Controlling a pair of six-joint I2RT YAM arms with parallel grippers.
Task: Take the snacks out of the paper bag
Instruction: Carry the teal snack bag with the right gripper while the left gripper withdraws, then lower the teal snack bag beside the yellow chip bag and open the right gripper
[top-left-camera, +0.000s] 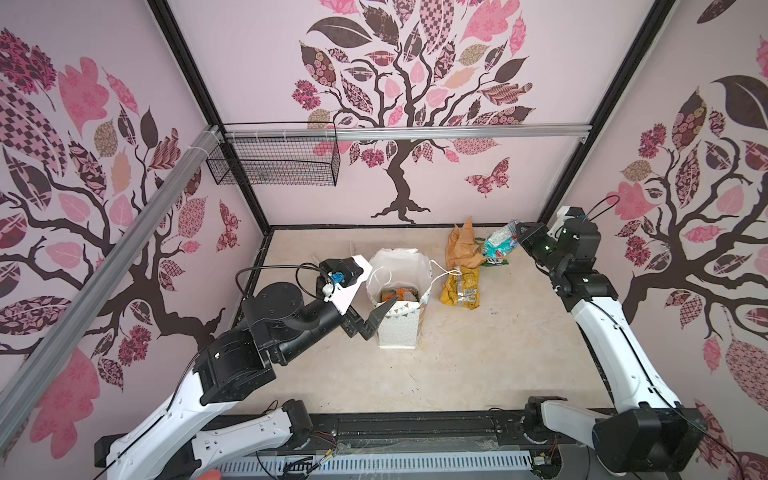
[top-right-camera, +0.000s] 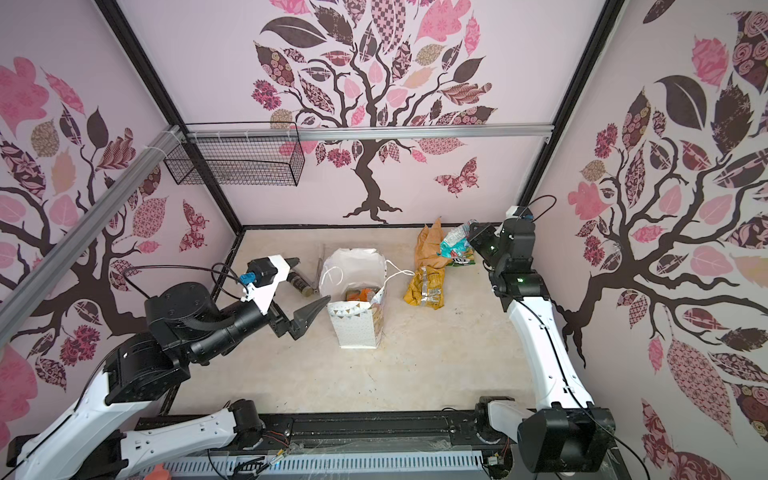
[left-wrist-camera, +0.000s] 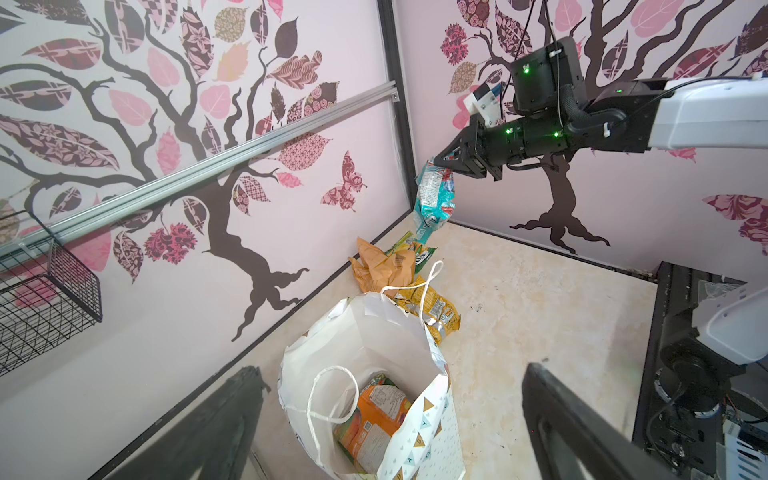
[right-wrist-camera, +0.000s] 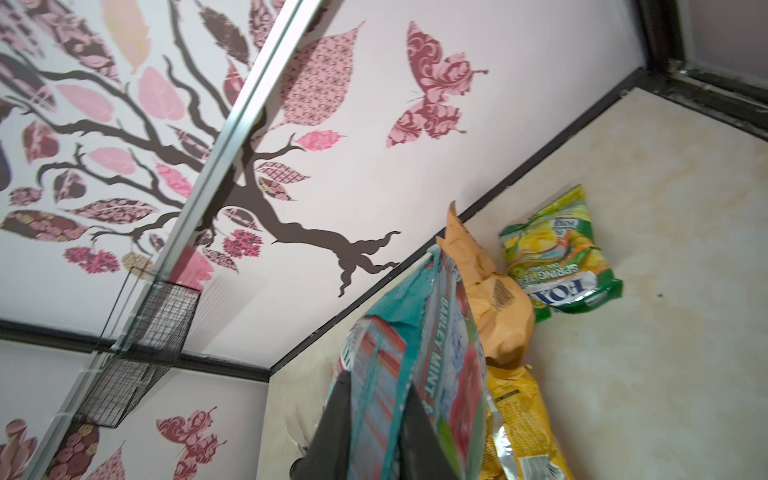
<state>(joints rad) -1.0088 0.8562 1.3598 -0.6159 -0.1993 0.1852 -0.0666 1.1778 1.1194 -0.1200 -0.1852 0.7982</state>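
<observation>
Teal packet (top-left-camera: 500, 242) — aloft, tight inside the right pincer (top-left-camera: 518, 233).

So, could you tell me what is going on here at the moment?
The right gripper holds the teal packet in the air near the back right corner. A green-and-yellow packet, the mustard-yellow packet and crumpled brown paper lie on the table right of the paper bag. The left gripper hangs open by the bag's mouth; an orange packet is inside.

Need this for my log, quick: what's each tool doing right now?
Left tool: open, holding nothing, by the paper bag.
Right tool: shut on the teal packet.
</observation>
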